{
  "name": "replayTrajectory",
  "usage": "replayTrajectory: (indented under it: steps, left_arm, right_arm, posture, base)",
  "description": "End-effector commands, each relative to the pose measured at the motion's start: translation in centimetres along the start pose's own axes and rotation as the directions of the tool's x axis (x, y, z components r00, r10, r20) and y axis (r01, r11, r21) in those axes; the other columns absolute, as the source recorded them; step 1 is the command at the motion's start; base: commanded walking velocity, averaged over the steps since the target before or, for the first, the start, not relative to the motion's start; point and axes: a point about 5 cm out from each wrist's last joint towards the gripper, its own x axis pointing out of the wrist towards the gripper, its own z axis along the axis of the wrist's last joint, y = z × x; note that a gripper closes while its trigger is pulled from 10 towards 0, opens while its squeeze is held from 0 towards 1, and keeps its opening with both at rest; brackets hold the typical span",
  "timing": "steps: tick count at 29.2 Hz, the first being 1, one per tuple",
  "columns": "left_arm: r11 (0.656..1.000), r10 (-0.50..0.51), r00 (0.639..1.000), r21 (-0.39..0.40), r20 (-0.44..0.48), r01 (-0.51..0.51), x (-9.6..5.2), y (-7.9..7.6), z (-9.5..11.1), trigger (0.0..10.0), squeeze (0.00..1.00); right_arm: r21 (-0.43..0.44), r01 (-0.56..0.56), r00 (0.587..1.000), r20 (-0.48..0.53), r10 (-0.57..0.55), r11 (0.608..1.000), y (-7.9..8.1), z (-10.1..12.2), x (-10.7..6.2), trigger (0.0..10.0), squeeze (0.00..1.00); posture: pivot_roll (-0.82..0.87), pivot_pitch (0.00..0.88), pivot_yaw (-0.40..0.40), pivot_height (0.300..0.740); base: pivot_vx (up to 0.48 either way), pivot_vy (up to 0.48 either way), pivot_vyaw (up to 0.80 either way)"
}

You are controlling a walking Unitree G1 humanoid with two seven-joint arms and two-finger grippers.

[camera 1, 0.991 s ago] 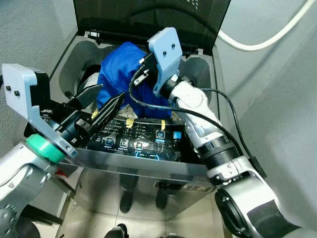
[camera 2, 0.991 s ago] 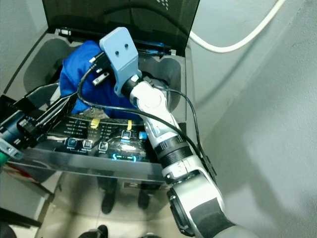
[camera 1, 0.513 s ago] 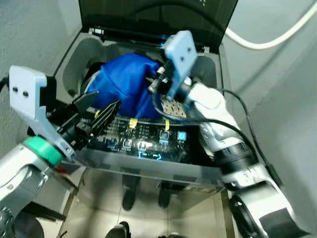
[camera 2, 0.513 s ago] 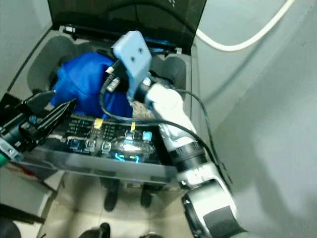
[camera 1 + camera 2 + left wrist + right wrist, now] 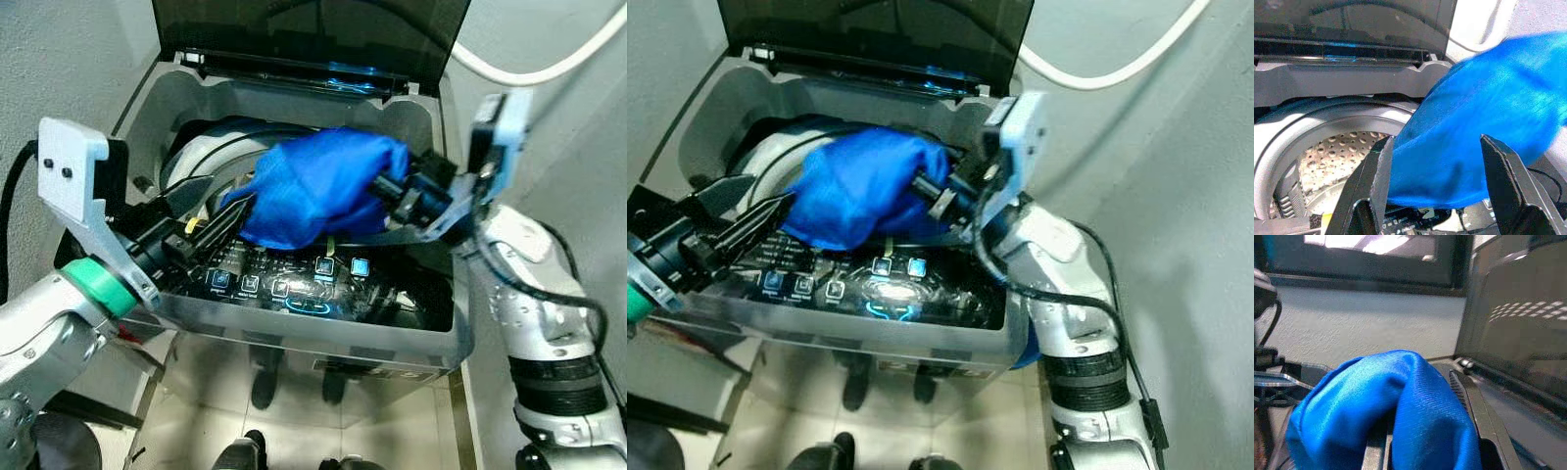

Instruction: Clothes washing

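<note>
A blue garment (image 5: 318,186) hangs bunched over the open top-loading washing machine (image 5: 147,108), above the drum's right side and the lit control panel (image 5: 294,289). My right gripper (image 5: 397,191) comes in from the right and is shut on the blue garment, its fingers buried in the folds (image 5: 1396,416). My left gripper (image 5: 220,196) stands open at the machine's front left, fingertips close to the cloth's left edge. In the left wrist view its fingers (image 5: 1376,171) frame the garment (image 5: 1484,132), with the perforated drum (image 5: 1337,156) below.
The dark lid (image 5: 304,34) stands raised at the back. A white hose (image 5: 529,73) runs along the grey wall at the upper right. Walls close in on both sides of the machine. Tiled floor (image 5: 196,431) lies in front.
My right arm has swung the garment from the drum's back left toward the right and front, uncovering the drum. The left gripper has stayed about where it was. The camera has shifted.
</note>
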Motion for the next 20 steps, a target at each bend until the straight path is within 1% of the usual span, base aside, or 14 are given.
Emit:
replayTrajectory:
  steps: [1, 2, 3, 6, 7, 8, 10, 13, 14, 16, 17, 18, 19, 20]
  left_arm:
    - [1.000, -0.020, 1.000, 0.004, -0.020, 0.020, 0.2, -0.3, -0.2, 10.0, 0.00]
    - [1.000, -0.020, 1.000, 0.004, -0.020, 0.020, 0.2, -0.3, -0.2, 10.0, 0.00]
    - [1.000, -0.029, 0.999, 0.001, -0.016, 0.029, 0.5, -0.4, -0.2, 10.0, 0.00]
    - [0.999, -0.032, 0.999, -0.002, -0.013, 0.032, 0.6, -0.4, -0.2, 10.0, 0.00]
    - [0.999, -0.035, 0.999, -0.006, -0.011, 0.035, 0.7, -0.5, -0.2, 10.0, 0.00]
    - [0.999, -0.035, 0.999, -0.006, -0.011, 0.035, 0.7, -0.5, -0.2, 10.0, 0.00]
    - [0.999, -0.050, 0.999, -0.019, 0.004, 0.050, 1.0, -1.0, -0.3, 10.0, 0.00]
    - [0.998, -0.057, 0.998, -0.024, 0.010, 0.057, 1.0, -1.2, -0.3, 10.0, 0.00]
    - [0.997, -0.071, 0.997, -0.029, 0.013, 0.071, 1.1, -1.5, -0.4, 10.0, 0.00]
    - [0.997, -0.071, 0.997, -0.029, 0.013, 0.071, 1.1, -1.5, -0.4, 10.0, 0.00]
    - [0.996, -0.084, 0.996, -0.029, 0.013, 0.085, 1.1, -1.8, -0.6, 10.0, 0.00]
    - [0.995, -0.094, 0.996, -0.029, 0.014, 0.094, 1.1, -2.0, -0.6, 10.0, 0.00]
    - [0.995, -0.094, 0.996, -0.029, 0.014, 0.094, 1.1, -2.0, -0.6, 10.0, 0.00]
    - [0.995, -0.100, 0.995, -0.027, 0.014, 0.100, 1.1, -2.0, -0.6, 10.0, 0.00]
  right_arm:
    - [-0.023, 0.059, 0.998, 0.007, -0.059, 0.998, -0.4, 0.4, -0.4, 10.0, 0.00]
    - [-0.023, 0.059, 0.998, 0.007, -0.059, 0.998, -0.4, 0.4, -0.4, 10.0, 0.00]
    - [-0.138, 0.063, 0.996, -0.060, -0.072, 0.988, -0.3, -0.6, 1.1, 10.0, 0.00]
    - [-0.186, 0.032, 0.994, -0.097, -0.051, 0.982, 0.1, -1.0, 2.1, 10.0, 0.00]
    - [-0.235, -0.017, 0.990, -0.141, -0.017, 0.972, 0.4, -1.6, 3.4, 10.0, 0.00]
    - [-0.235, -0.017, 0.990, -0.141, -0.017, 0.972, 0.4, -1.6, 3.4, 10.0, 0.00]
    - [-0.247, -0.057, 0.972, -0.233, -0.002, 0.967, 0.3, -3.1, 7.2, 10.0, 0.00]
    - [-0.251, -0.062, 0.964, -0.267, -0.008, 0.966, 0.4, -3.6, 8.6, 10.0, 0.00]
    - [-0.234, -0.054, 0.956, -0.294, -0.018, 0.971, 0.5, -4.2, 10.3, 10.0, 0.00]
    - [-0.234, -0.054, 0.956, -0.294, -0.018, 0.971, 0.5, -4.2, 10.3, 10.0, 0.00]
    - [-0.216, -0.047, 0.940, -0.340, -0.030, 0.975, 0.6, -4.8, 11.8, 10.0, 0.00]
    - [-0.276, -0.116, 0.913, -0.407, -0.006, 0.954, 1.0, -5.5, 12.7, 10.0, 0.00]
    - [-0.276, -0.116, 0.913, -0.407, -0.006, 0.954, 1.0, -5.5, 12.7, 10.0, 0.00]
    - [-0.322, -0.220, 0.877, -0.479, 0.042, 0.921, 1.3, -6.1, 12.9, 10.0, 0.00]
  posture:
    - [0.07, 0.102, 0.049, 0.740]
    - [0.07, 0.102, 0.049, 0.740]
    - [0.06, 0.098, 0.044, 0.740]
    - [0.06, 0.097, 0.041, 0.740]
    - [0.06, 0.096, 0.028, 0.740]
    - [0.06, 0.096, 0.028, 0.740]
    - [0.06, 0.101, 0.008, 0.740]
    - [0.06, 0.101, 0.008, 0.740]
    - [0.05, 0.100, -0.003, 0.740]
    - [0.05, 0.100, -0.003, 0.740]
    - [0.06, 0.095, -0.007, 0.740]
    - [0.06, 0.096, -0.010, 0.740]
    - [0.06, 0.096, -0.010, 0.740]
    - [0.06, 0.096, -0.010, 0.740]
  base:
    - [0.000, 0.000, 0.00]
    - [0.000, 0.000, 0.00]
    - [0.000, 0.000, 0.00]
    - [0.000, 0.000, 0.00]
    - [0.000, 0.000, 0.00]
    - [0.000, 0.000, 0.00]
    - [0.000, 0.000, 0.00]
    - [0.000, 0.000, 0.00]
    - [0.000, 0.000, 0.00]
    - [0.000, 0.000, 0.00]
    - [0.000, 0.000, 0.00]
    - [0.000, 0.000, 0.00]
    - [0.000, 0.000, 0.00]
    - [0.000, 0.000, 0.00]
